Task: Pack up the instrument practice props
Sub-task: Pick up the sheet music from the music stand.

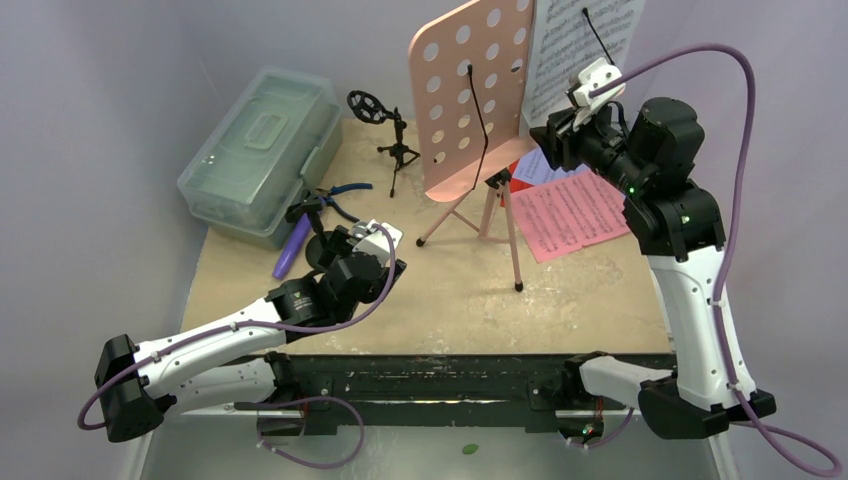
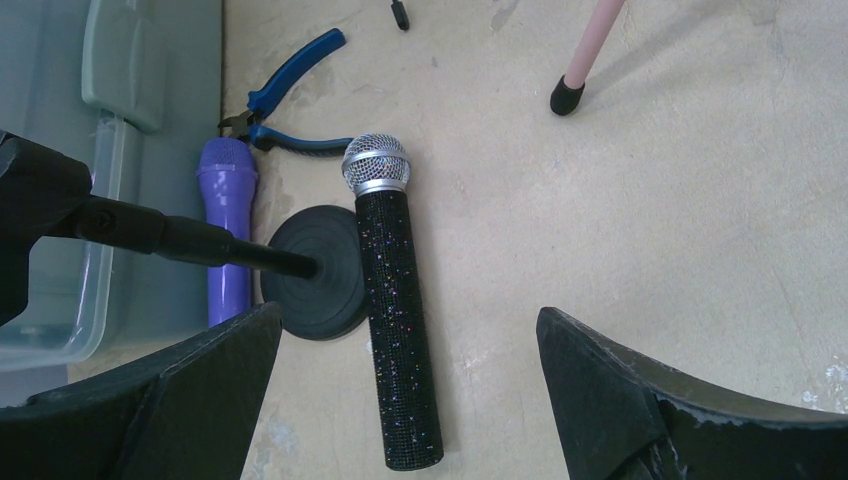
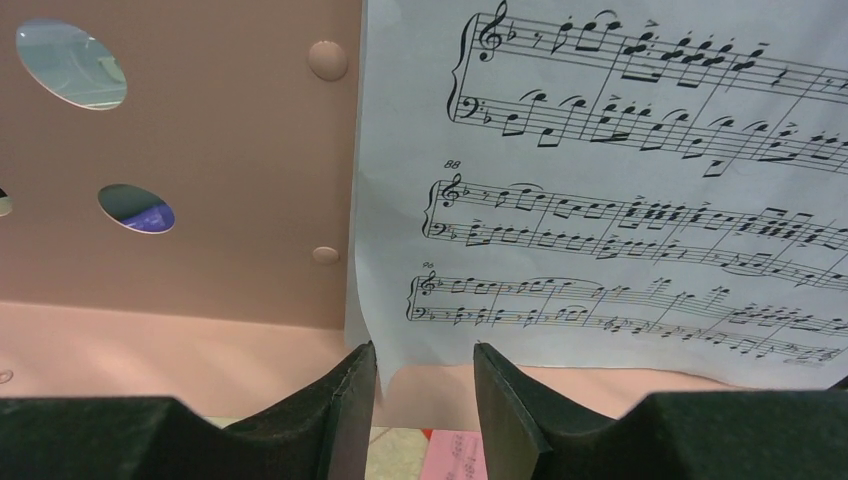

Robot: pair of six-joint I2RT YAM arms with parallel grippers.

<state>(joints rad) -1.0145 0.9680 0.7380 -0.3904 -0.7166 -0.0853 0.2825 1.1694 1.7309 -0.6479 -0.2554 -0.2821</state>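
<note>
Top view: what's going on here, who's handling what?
The right gripper, jaws slightly apart, is at the bottom corner of the white sheet on the pink rack. The left gripper hangs wide open over the black mic, which lies on the table beside the purple mic. Neither holds anything yet.

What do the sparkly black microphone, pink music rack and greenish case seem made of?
Black glitter-covered microphone with silver head: sparkly studded skin on the body; head looks like woven metal mesh, possibly plated plastic.
Pink perforated music rack: smooth matte sheet, punched round holes; painted metal or plastic.
Clear greenish lidded case: translucent moulded plastic, see-through walls.
</note>
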